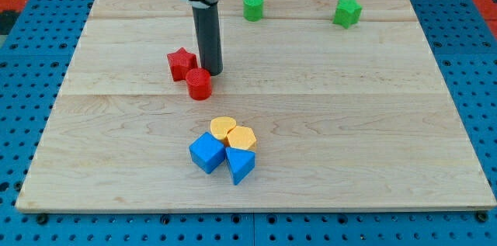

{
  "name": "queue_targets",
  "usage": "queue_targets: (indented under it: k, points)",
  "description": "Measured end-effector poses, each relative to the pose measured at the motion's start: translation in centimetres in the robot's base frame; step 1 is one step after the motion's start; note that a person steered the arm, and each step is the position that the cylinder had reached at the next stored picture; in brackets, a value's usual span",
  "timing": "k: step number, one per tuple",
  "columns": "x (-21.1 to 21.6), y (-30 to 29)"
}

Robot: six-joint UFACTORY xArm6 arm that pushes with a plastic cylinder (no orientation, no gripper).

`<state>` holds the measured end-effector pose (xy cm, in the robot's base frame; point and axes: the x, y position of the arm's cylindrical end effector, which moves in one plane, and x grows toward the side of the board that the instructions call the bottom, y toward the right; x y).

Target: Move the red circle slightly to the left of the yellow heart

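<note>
My tip touches red circle at its 1 o'clock; no gripper fitted. Red star adjoins at 10 o'clock. Yellow heart lies at circle's 5 o'clock, apart.

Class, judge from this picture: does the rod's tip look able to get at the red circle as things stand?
Probably yes. My tip already stands right beside the red circle, just above it and to the view's right, with nothing between them. The red star sits close on the circle's upper left, away from the tip.
</note>
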<state>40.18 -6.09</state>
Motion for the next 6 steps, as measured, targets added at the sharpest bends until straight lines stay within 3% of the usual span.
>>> queue_targets:
  k: [1,3,5,6]
  points:
    - [0.9,-0.5]
    - [8.2,0.3]
    - [0.4,-1.0]
    - [3.7,-3.7]
